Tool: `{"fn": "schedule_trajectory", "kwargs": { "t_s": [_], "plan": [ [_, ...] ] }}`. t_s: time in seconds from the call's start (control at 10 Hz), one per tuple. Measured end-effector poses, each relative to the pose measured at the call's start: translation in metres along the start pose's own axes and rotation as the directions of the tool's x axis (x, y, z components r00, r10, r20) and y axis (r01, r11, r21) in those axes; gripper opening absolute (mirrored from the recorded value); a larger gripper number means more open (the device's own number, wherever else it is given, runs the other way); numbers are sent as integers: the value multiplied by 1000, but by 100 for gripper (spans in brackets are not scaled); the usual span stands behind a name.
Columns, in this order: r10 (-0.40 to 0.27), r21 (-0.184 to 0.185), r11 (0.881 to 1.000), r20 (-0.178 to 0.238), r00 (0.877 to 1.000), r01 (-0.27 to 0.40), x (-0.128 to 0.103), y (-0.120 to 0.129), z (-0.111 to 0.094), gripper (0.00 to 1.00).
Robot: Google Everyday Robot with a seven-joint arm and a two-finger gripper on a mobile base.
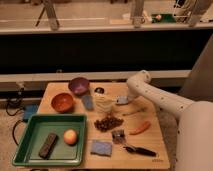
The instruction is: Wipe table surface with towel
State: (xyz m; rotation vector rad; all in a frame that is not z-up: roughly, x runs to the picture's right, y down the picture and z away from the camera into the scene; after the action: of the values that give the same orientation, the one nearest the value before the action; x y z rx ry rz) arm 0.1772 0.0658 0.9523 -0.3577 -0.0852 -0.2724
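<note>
- One tool point(122, 100) over the middle of the desk point(159, 141), toward the back edge; apart or together, cannot tell.
- Towel point(101, 147), blue, flat near the front edge, well apart from the tool.
- Tray point(30, 131) at the front-left corner, apple point(70, 136) inside.
- Purple bowl point(79, 85) and orange bowl point(62, 102) near the back-left corner.
- Carrot point(140, 128) toward the right edge.
</note>
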Motion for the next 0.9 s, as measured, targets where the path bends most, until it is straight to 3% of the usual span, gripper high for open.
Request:
{"fn": "schedule_trajectory", "kwargs": {
  "t_s": [0.2, 0.5, 0.9],
  "plan": [
    [-5, -6, 1000, 0, 1000, 5, 8, 18, -5, 0],
    [18, -15, 1000, -17, 1000, -18, 43, 45, -9, 0],
    [79, -4, 997, -79, 994, -80, 95, 44, -9, 0]
  ]
}}
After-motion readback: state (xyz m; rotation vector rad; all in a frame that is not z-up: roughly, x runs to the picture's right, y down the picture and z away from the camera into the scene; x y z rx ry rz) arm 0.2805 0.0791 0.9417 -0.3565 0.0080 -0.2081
